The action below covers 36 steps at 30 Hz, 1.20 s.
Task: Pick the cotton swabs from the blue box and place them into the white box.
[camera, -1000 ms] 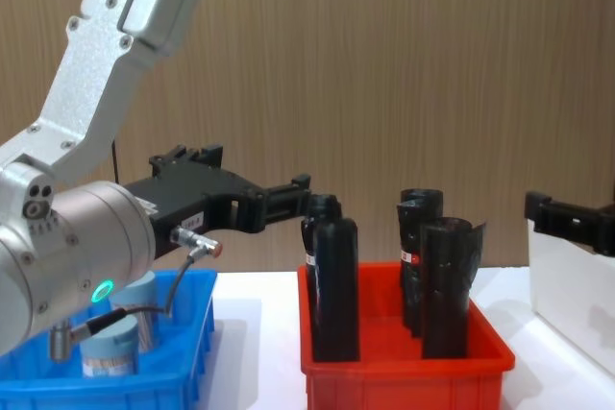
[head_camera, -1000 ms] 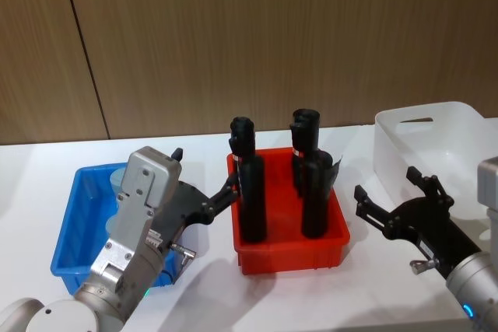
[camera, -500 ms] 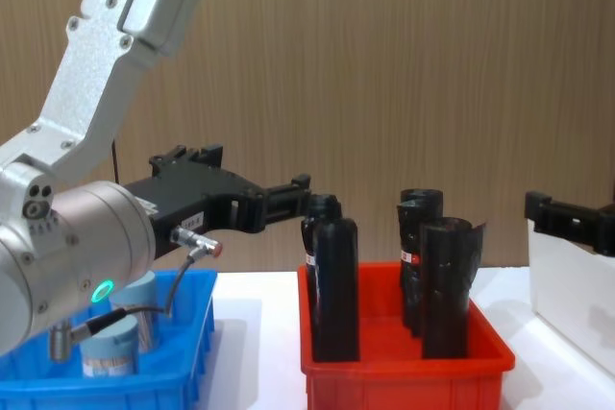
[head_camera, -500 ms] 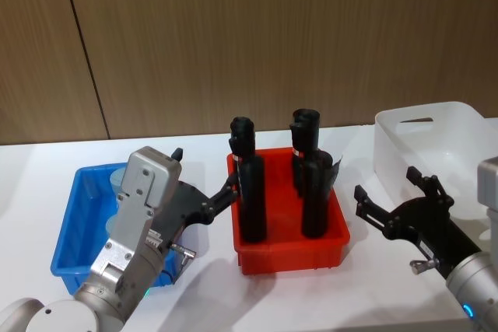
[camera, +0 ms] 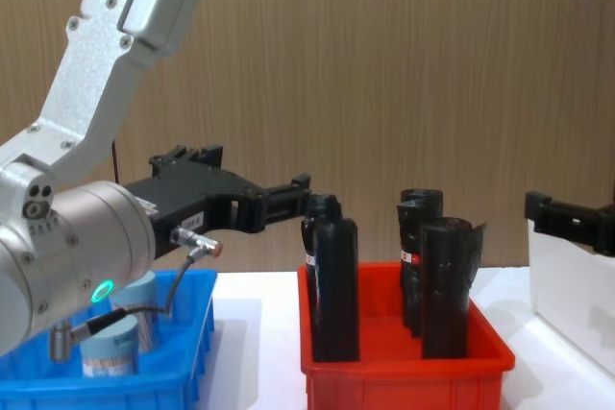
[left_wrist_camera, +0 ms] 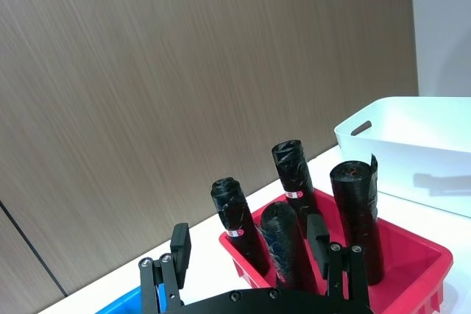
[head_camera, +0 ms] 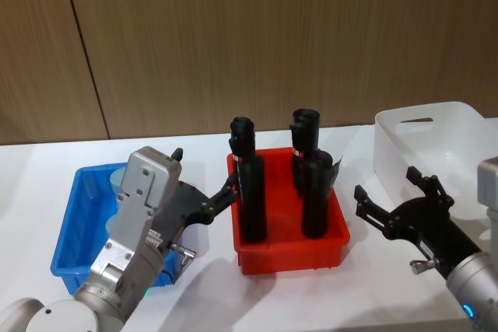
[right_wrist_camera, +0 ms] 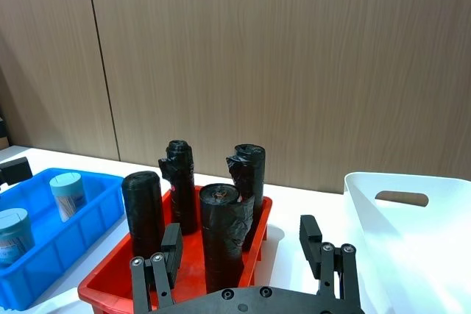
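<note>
The blue box (head_camera: 71, 227) sits on the white table at the left, also seen as the blue box (right_wrist_camera: 45, 254) in the right wrist view. Two cotton swabs jars stand in it, one (right_wrist_camera: 67, 195) farther back and one (right_wrist_camera: 13, 232) nearer; in the chest view a jar (camera: 108, 354) is partly hidden behind my left arm. My left gripper (head_camera: 204, 175) hovers open and empty above the blue box's right side, pointing toward the red bin. The white box (head_camera: 436, 145) stands at the far right. My right gripper (head_camera: 387, 184) is open and empty in front of it.
A red bin (head_camera: 292, 260) with several tall black rolls (head_camera: 251, 192) stands between the blue and white boxes, close to both grippers' fingertips. A wooden wall runs behind the table. Bare white tabletop lies in front of the bins.
</note>
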Tool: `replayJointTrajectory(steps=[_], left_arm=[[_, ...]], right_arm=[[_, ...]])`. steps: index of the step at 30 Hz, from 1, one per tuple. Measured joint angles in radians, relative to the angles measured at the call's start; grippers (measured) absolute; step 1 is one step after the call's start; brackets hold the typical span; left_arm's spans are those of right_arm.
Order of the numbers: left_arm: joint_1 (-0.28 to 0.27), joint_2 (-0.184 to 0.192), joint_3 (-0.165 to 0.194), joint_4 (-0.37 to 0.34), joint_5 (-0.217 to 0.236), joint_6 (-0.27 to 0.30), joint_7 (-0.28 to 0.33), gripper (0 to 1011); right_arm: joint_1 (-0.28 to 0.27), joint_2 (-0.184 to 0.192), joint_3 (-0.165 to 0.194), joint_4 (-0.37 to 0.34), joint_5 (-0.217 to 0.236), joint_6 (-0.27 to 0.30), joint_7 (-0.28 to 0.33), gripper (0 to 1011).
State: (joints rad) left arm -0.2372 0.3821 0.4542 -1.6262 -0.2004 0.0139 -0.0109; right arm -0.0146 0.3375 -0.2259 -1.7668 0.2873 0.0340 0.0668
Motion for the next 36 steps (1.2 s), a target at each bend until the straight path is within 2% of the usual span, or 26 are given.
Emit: replayJointTrajectory(steps=[11,20,26,36], left_arm=[[-0.001,0.000,-0.002,-0.001,0.000,0.008,-0.003,1000],[-0.005,0.014,-0.021,-0.013,-0.013,0.054,-0.013,999],[-0.003,0.029,-0.040,-0.017,-0.049,0.085,-0.015,1000],[0.012,0.047,-0.074,-0.001,-0.159,0.100,-0.006,1000]], right_arm=[[0.000,0.000,0.000,0.000,0.000,0.000,0.000,1002],[0.000,0.000,0.000,0.000,0.000,0.000,0.000,1002],[0.000,0.000,0.000,0.000,0.000,0.000,0.000,1002],[0.000,0.000,0.000,0.000,0.000,0.000,0.000,1002]])
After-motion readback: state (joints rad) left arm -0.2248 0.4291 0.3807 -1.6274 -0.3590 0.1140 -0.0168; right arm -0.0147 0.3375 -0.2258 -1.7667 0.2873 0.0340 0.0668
